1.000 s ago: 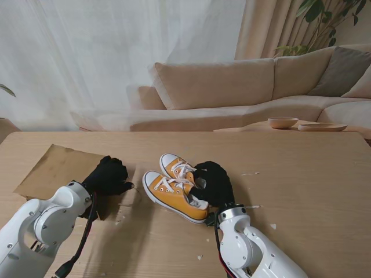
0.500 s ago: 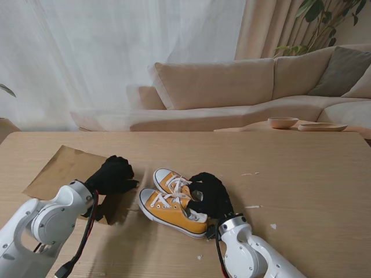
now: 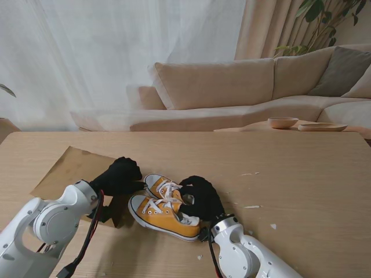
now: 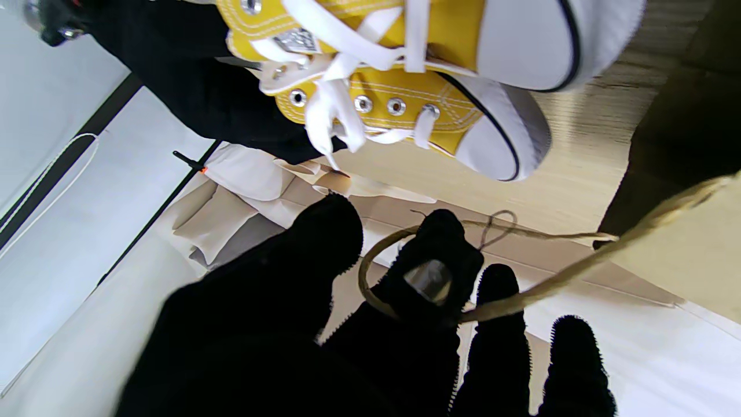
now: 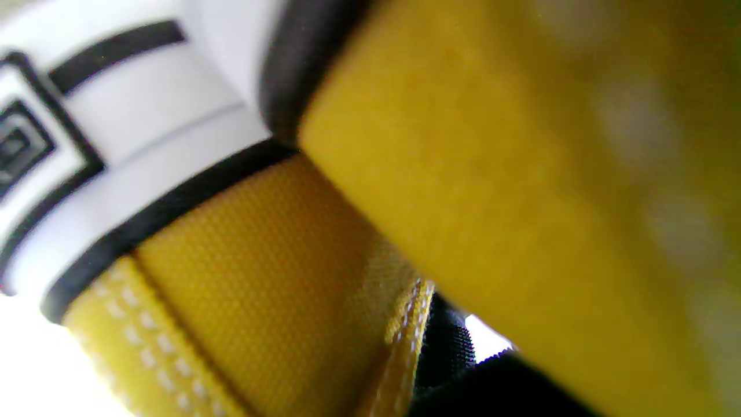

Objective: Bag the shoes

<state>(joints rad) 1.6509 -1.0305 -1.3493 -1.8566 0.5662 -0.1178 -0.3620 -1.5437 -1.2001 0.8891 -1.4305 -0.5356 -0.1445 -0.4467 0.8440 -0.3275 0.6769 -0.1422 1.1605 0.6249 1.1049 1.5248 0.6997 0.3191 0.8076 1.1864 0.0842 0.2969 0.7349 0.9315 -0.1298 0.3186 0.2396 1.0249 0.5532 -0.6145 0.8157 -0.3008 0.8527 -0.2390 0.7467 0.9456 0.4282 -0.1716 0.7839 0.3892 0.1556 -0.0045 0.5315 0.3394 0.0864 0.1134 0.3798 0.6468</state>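
Two yellow canvas shoes with white toe caps and laces (image 3: 161, 215) lie side by side near me on the wooden table. My right hand (image 3: 199, 197) in a black glove is shut on their heel ends; the right wrist view is filled by yellow canvas and a white heel strip (image 5: 116, 168). A brown paper bag (image 3: 72, 168) lies flat to the left. My left hand (image 3: 120, 176) is at its mouth edge, shut on the bag's twine handle (image 4: 521, 301), which loops over a finger (image 4: 434, 272). The shoe toes (image 4: 503, 139) point at the bag.
Small white paper scraps (image 3: 253, 207) dot the table to the right of the shoes. A beige sofa (image 3: 243, 87) stands behind the table, and a low side table with bowls (image 3: 284, 123) at the far right. The bag's dark opening (image 4: 683, 133) is beside the toes.
My right hand has dragged both shoes nearer to me and to the left, toward the bag. My left hand has shifted right with the bag edge, so the bag lies closer to the shoes.
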